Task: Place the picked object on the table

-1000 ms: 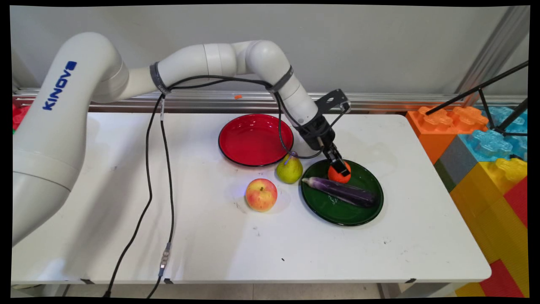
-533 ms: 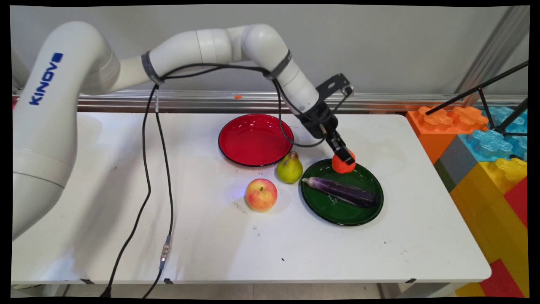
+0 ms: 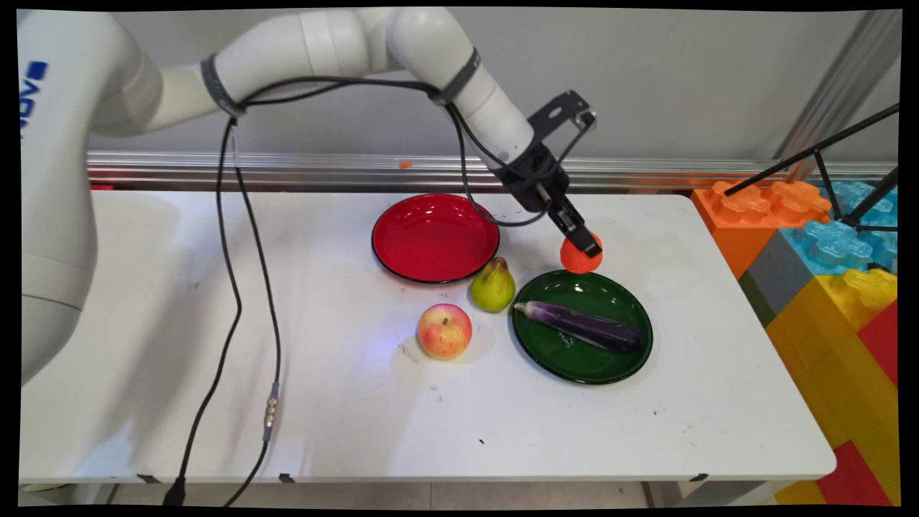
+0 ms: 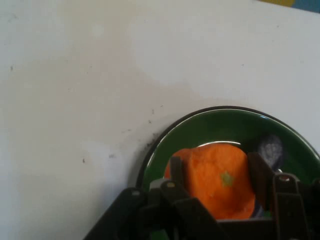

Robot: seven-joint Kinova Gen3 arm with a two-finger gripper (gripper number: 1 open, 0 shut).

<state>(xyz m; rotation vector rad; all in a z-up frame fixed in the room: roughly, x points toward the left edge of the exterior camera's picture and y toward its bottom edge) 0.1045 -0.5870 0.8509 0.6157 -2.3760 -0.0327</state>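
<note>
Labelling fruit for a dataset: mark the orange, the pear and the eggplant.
orange [image 3: 576, 260], main view, lower left side below the fingers.
pear [image 3: 492, 289], main view, belly.
eggplant [image 3: 585, 327], main view, mid-body.

red plate [image 3: 434, 237] | pear [image 3: 492, 286] | apple [image 3: 445, 331] | toy blocks [image 3: 826, 266] right of white table [image 3: 359, 416]

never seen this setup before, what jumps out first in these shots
The black gripper stands out first: it is shut on an orange fruit, held in the air just past the far rim of the green plate. On that plate lies a purple eggplant. To its left a pear and an apple sit on the white table, with an empty red plate behind them.
</note>
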